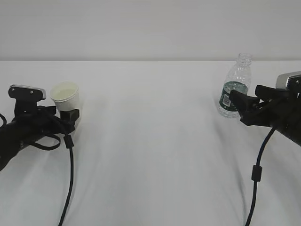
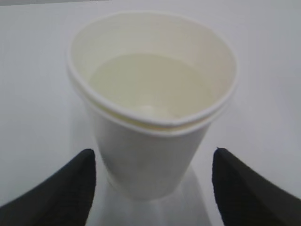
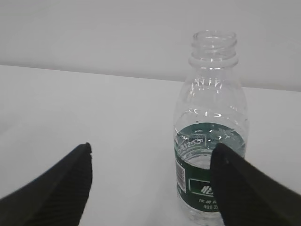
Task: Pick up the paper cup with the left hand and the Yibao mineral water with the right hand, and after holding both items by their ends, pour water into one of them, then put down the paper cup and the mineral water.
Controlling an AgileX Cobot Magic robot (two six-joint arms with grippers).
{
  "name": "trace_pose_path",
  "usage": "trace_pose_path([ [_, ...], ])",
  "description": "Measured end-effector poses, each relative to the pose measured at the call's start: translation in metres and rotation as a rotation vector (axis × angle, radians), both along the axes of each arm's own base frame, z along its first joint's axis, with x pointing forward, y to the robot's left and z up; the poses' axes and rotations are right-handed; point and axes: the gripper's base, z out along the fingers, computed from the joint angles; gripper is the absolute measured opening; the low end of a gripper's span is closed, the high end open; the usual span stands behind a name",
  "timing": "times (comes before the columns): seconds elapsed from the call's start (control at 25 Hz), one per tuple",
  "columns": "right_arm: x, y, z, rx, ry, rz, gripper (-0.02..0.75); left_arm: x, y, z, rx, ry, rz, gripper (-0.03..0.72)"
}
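Observation:
The white paper cup (image 1: 66, 96) stands upright on the white table at the left. In the left wrist view the cup (image 2: 150, 141) fills the middle, and its pale cream inside seems to hold liquid. My left gripper (image 1: 70, 114) is open, with a finger on each side of the cup's base and a gap on both sides (image 2: 153, 162). The uncapped Yibao bottle (image 1: 235, 89) stands upright at the right, partly filled with water. My right gripper (image 1: 237, 106) is open and empty (image 3: 153, 148). The bottle (image 3: 211, 136) stands just past the right fingertip, not between the fingers.
The white table (image 1: 150, 141) runs back to a pale wall. A black cable (image 1: 70, 179) hangs from the left arm to the front edge. Another black cable (image 1: 256, 172) hangs from the right arm.

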Motion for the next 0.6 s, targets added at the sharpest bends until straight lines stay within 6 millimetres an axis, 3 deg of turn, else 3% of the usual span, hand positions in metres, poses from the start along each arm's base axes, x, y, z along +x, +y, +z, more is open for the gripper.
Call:
trace_pose_path([
  [0.6,0.000,0.000,0.000,-0.001,0.000,0.004,0.592,-0.009,0.001,0.024,0.004,-0.015,0.000,0.552],
])
